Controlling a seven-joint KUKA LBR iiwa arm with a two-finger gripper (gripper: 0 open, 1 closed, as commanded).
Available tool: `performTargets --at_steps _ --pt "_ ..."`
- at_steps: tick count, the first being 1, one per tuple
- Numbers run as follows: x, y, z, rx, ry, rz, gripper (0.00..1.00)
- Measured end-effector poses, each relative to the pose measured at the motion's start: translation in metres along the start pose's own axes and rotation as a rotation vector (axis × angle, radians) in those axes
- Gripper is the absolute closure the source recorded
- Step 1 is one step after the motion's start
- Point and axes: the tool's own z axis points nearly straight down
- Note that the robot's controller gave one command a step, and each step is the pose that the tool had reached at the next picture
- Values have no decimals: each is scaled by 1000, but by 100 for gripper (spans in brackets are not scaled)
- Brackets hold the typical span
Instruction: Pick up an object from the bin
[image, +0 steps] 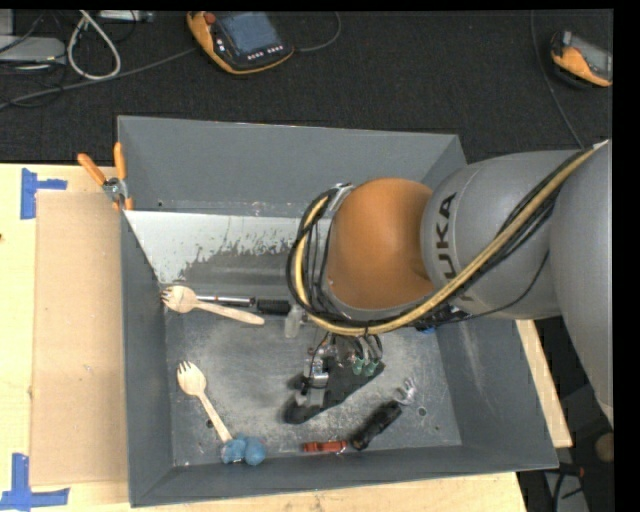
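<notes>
Black piece (303, 408) on bin (200, 160) floor | claw (322, 380) over it, half hidden under orange cover (375, 245) | spread unreadable

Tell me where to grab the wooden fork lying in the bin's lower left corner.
Take the wooden fork by its slim handle, mid-length, probably from straight above, closing across it. It lies flat and diagonal, with bare floor either side; the blue lump crowds the handle's end.

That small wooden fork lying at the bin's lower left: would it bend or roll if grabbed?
The wooden fork looks thin and flat, so probably light and fairly stiff, though perhaps snappable. Lying flat on the bin floor, it would likely slide, not roll. The blue lump by its handle may get nudged.
</notes>
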Motion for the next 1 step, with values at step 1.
performTargets --at_steps 1 --pt "-2 0 -5 -1 -7 3 0"
